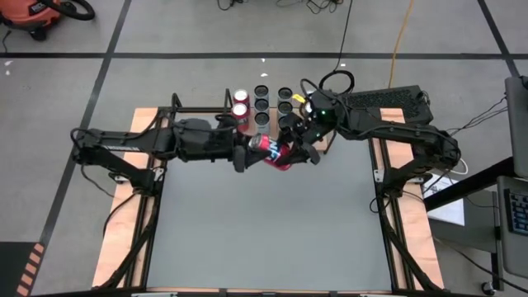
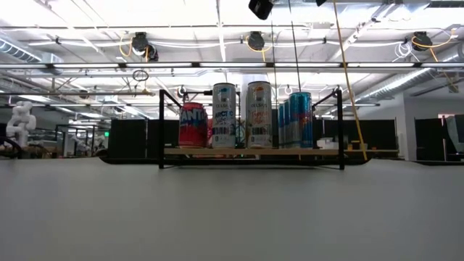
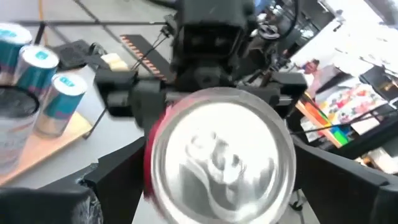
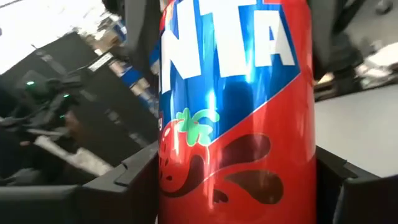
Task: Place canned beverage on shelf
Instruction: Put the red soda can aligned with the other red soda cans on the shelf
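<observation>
The red can [image 1: 272, 152] hangs tilted just in front of the shelf [image 1: 216, 118], gripped by the right end effector [image 1: 294, 148]; the left end effector [image 1: 245, 154] stands open around its top.

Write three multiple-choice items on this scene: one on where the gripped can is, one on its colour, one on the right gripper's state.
1. Where is the gripped can?
A. On the shelf
B. In the air between the two grippers, in front of the shelf
C. Flat on the table's near edge

2. What is its main colour?
A. Red
B. Green
C. Silver

3. What is the right gripper's state?
A. Open, clear of the can
B. Shut on nothing
C. Shut on the can

Key: 1 B, the can hangs between the left gripper and the right gripper, short of the shelf. 2 A, the right wrist view shows a red body. 3 C, its fingers press both sides of the can.
</observation>
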You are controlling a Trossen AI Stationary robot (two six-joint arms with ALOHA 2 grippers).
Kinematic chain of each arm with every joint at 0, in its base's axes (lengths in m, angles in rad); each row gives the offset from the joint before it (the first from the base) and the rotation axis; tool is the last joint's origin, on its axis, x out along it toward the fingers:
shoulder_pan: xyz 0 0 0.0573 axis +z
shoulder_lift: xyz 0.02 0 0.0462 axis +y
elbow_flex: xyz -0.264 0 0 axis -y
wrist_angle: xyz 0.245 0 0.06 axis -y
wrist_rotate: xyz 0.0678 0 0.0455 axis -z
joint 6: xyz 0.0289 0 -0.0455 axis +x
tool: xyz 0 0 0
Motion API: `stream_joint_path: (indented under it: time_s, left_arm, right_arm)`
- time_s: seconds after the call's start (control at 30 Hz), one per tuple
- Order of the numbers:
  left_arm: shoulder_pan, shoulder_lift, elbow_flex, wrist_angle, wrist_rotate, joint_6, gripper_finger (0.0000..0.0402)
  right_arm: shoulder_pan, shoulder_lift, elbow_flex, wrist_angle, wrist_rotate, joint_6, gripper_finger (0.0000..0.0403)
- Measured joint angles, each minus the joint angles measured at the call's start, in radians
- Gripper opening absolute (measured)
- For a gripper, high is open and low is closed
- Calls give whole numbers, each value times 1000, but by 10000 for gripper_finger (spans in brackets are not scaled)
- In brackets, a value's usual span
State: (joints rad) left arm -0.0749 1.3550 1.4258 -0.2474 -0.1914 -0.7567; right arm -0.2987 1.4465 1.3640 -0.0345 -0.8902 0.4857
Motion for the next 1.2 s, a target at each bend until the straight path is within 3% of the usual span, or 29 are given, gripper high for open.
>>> stream_joint_path:
  time_s: [0.27,0.67,1.2]
  left_arm:
    - [32,-14,0,-98,46,-101,380]
    - [140,-13,-2,-185,170,-115,380]
    - [255,-13,-2,-215,248,-17,380]
  right_arm:
    - [24,-2,0,-29,144,-88,253]
    - [52,-2,1,-117,387,-192,253]
    - [51,-2,1,-179,509,-270,254]
